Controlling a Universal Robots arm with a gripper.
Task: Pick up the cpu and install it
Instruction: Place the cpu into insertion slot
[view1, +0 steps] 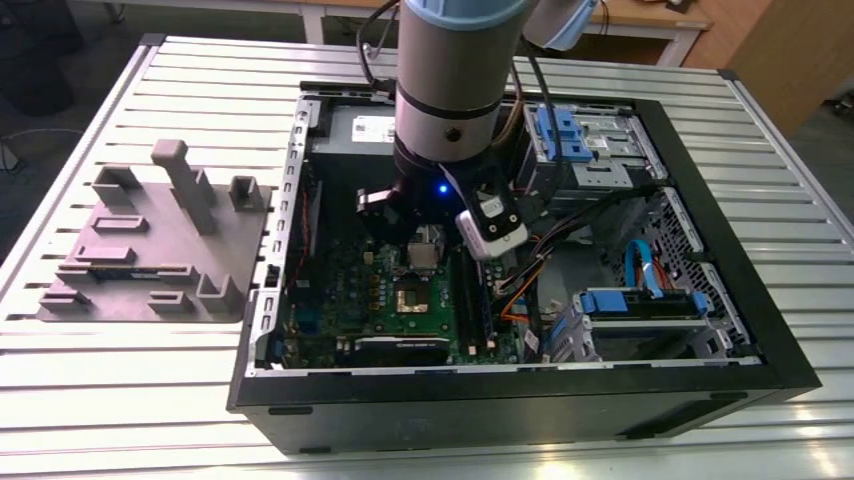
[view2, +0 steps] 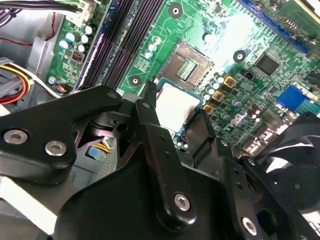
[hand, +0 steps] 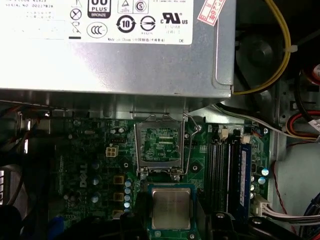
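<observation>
First wrist view shows one cpu (hand: 171, 207) lying flat with its silvery top toward the camera. It is square, so it has no long axis, and its edges run parallel to those of the one open socket (hand: 160, 145) just beside it. In the second wrist view, the gripper (view2: 176, 115) clamps the chip between two black fingers (view2: 150, 125) over the green motherboard (view2: 240, 30).

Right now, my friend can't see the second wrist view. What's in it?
The black claw holds the small silvery cpu by its edges above a green motherboard. Just past the cpu is the open socket, with long black memory slots beside it.
</observation>
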